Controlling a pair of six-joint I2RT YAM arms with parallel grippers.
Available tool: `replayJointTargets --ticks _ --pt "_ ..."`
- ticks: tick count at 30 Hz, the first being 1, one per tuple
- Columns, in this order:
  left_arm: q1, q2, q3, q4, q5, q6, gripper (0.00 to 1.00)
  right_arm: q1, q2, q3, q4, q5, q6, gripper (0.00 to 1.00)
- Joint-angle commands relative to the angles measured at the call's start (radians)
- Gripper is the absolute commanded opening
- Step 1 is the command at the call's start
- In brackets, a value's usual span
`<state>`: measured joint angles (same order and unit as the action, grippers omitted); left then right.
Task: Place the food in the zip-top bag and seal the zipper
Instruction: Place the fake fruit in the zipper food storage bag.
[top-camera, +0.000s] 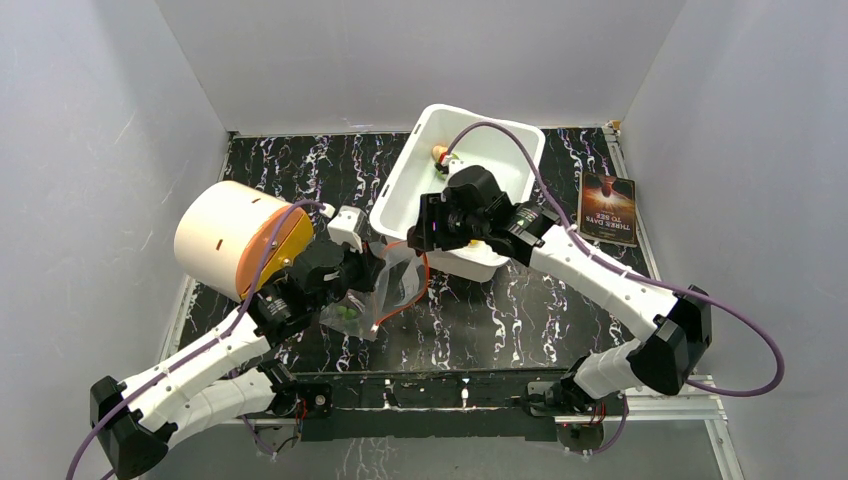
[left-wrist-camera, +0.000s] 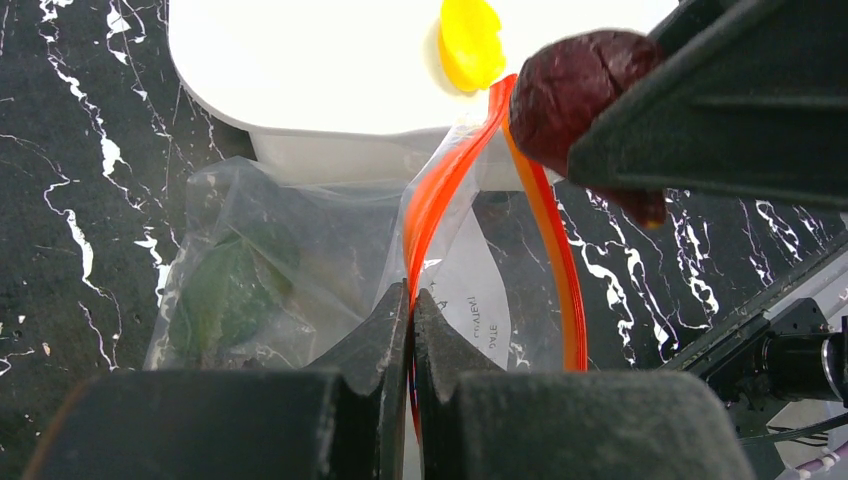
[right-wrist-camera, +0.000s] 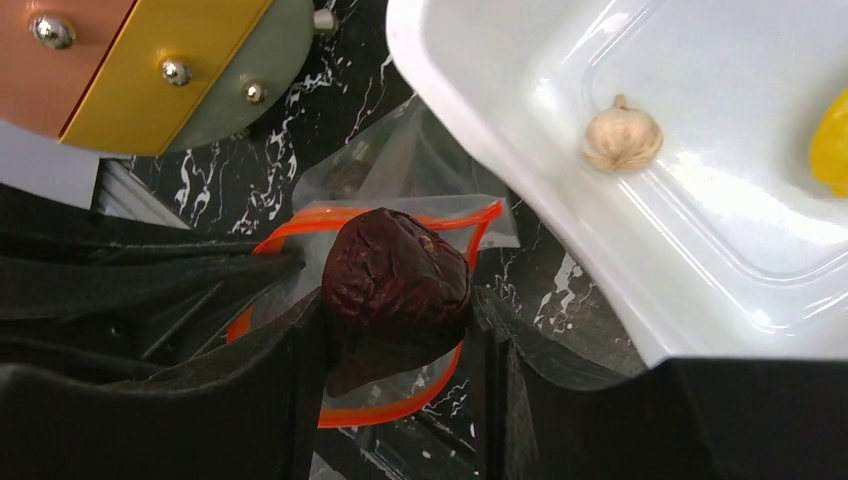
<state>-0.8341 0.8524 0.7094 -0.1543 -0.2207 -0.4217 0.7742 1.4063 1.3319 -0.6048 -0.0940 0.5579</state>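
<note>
Black marble tabletop (top-camera: 500, 320) carries a white tub (top-camera: 480, 130) at the back, and the clear zip-top bag (top-camera: 385, 290) lies just in front of it. The left gripper (left-wrist-camera: 411, 310) is pinched tight on the bag's red-orange zipper (left-wrist-camera: 440, 190), lifting one lip so the mouth gapes. The right gripper (right-wrist-camera: 395, 320) clasps the dark purple-brown fruit (right-wrist-camera: 395, 275) between its fingers, hanging directly over that opening. A green piece (left-wrist-camera: 225, 295) lies inside the bag, while a garlic bulb (right-wrist-camera: 622, 135) and the mango piece (left-wrist-camera: 470, 40) wait in the tub. The loading step looks to be under way. Next, the fruit probably needs lowering past the zipper before the fingers part, with the left grip holding the mouth open.
</note>
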Motion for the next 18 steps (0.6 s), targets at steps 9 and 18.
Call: replayJointTargets --ticks 9,18 --pt "0.000 -0.004 0.045 0.023 0.006 -0.015 0.00 0.087 0.029 -0.040 0.061 -0.066 0.051 0.35" --pt "0.001 0.005 0.044 0.031 0.007 -0.018 0.00 0.097 0.053 -0.058 0.043 -0.043 0.050 0.48"
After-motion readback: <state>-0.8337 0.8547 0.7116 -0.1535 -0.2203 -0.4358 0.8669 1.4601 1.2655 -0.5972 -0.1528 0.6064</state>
